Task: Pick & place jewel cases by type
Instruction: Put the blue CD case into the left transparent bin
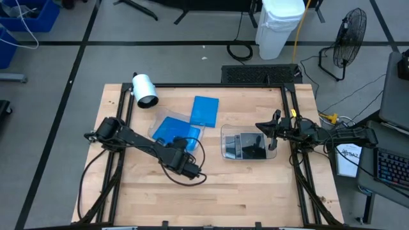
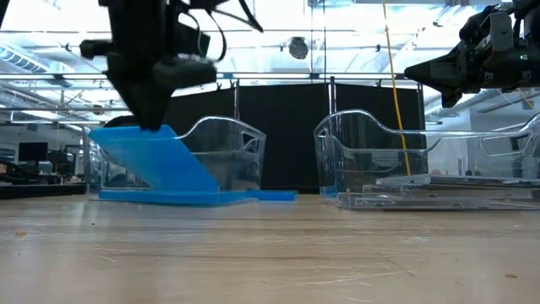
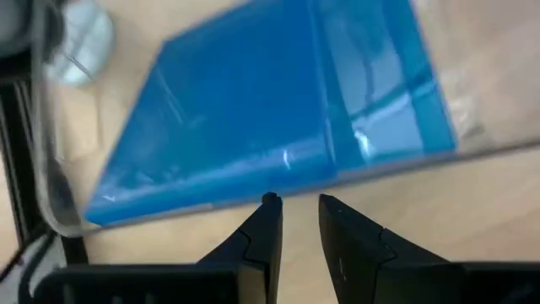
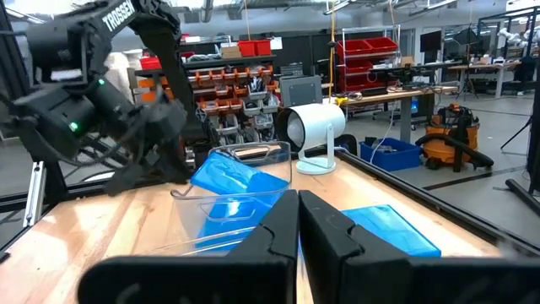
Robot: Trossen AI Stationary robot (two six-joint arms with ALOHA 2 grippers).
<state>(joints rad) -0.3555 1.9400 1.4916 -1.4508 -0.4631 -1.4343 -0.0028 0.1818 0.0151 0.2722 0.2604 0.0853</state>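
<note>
A tilted blue jewel case (image 2: 156,160) leans in the left clear tray (image 1: 154,126), its low edge on the blue case lying flat there (image 3: 380,84). My left gripper (image 3: 295,203) slants down at the tilted case's raised edge, fingers narrowly apart with only bare wood showing between them. Another blue case (image 1: 204,110) lies flat on the table beyond that tray. The right clear tray (image 1: 225,134) holds dark jewel cases (image 1: 248,145). Over the right end of that tray, my right gripper (image 4: 298,204) is held level, shut on nothing. My left gripper stands with its fingertips (image 3: 270,201) at the near, raised edge (image 3: 253,196) of the tilted blue case, coming from above at a slant. Nothing lies between the fingers. Whether a fingertip touches that edge, I cannot tell.
A white cylindrical device (image 1: 145,89) stands at the table's far left corner. Black rails (image 1: 289,115) frame the tabletop. Bare wood (image 1: 243,191) stretches across the near half of the table.
</note>
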